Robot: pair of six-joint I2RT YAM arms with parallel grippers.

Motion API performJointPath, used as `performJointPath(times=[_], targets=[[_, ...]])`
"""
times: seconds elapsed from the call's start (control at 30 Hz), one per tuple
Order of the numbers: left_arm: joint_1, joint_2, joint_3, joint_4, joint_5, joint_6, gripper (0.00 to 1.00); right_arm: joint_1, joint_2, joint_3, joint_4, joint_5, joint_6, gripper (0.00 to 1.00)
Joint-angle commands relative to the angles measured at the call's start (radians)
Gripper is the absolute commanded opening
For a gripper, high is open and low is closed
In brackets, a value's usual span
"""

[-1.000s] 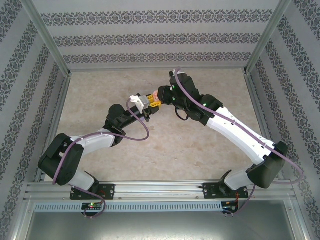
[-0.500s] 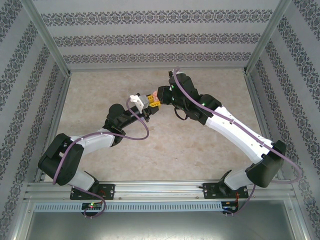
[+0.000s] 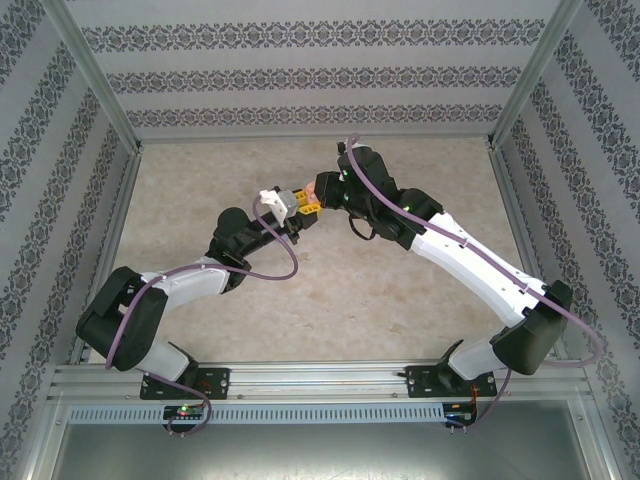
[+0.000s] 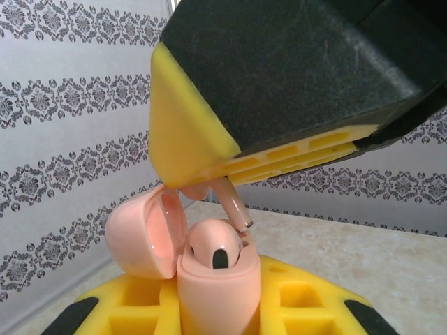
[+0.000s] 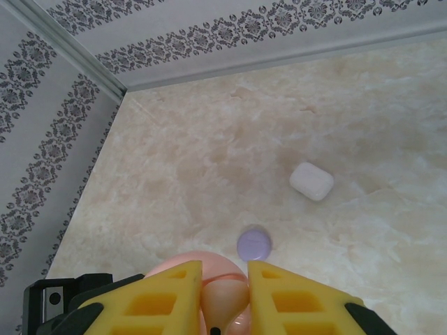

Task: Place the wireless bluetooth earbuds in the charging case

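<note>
Left wrist view: the left gripper [image 4: 220, 310] is clamped on the pink charging case [image 4: 216, 293], which stands upright with its lid [image 4: 143, 234] swung open to the left. One seated earbud [image 4: 216, 244], pale pink, sits in the case. Just above the case hangs a second earbud [image 4: 236, 204], stem slanting down; whether the two touch I cannot tell. Right wrist view: the right gripper [image 5: 225, 296] pinches that second earbud between narrow yellow fingers. Beyond the case, a lilac case [image 5: 253, 244] and a white case [image 5: 311, 181] lie on the marbled table [image 5: 174, 160].
</note>
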Motion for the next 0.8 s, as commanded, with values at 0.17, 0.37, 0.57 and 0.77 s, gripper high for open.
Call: performJointPath(times=[0.17, 0.37, 0.57, 0.77], targets=[[-0.003, -0.032, 0.027, 0.036, 0.097, 0.0, 0.0, -0.015, 0.036, -0.007, 0.007, 0.012, 0.01, 0.23], [-0.006, -0.033, 0.026, 0.03, 0.102, 0.005, 0.0, -0.021, 0.036, -0.019, 0.009, 0.016, 0.016, 0.23], [-0.006, -0.031, 0.026, 0.024, 0.111, 0.006, 0.0, -0.027, 0.04, -0.022, 0.018, 0.004, 0.022, 0.23], [-0.01, -0.021, 0.027, 0.067, 0.087, -0.018, 0.0, -0.013, 0.04, -0.049, 0.037, -0.005, 0.036, 0.22]])
